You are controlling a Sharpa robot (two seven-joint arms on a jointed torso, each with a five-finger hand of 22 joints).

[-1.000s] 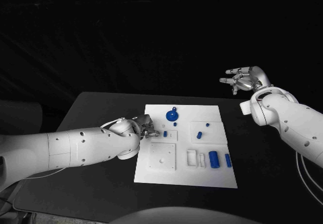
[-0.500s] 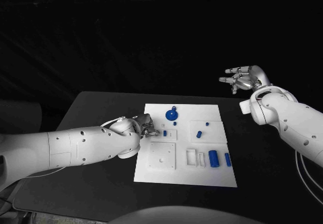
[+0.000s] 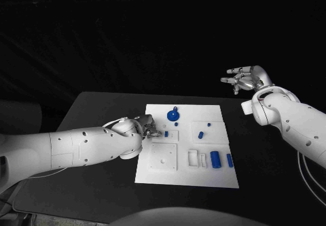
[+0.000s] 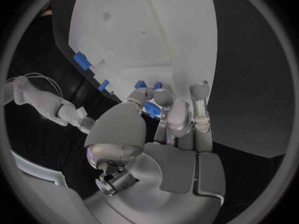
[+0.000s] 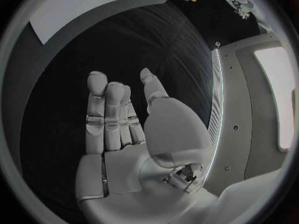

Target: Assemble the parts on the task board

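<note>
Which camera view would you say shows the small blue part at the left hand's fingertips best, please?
The left wrist view: the small blue part sits close up among the left hand's fingertips. The head view shows it as a speck on the white task board.

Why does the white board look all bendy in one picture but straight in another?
In the left wrist view the fisheye lens curves the task board behind the left hand; in the head view the same board keeps straight edges, bright against the dark table.

No text, label, brand, number or sign can be read on anything here.
</note>
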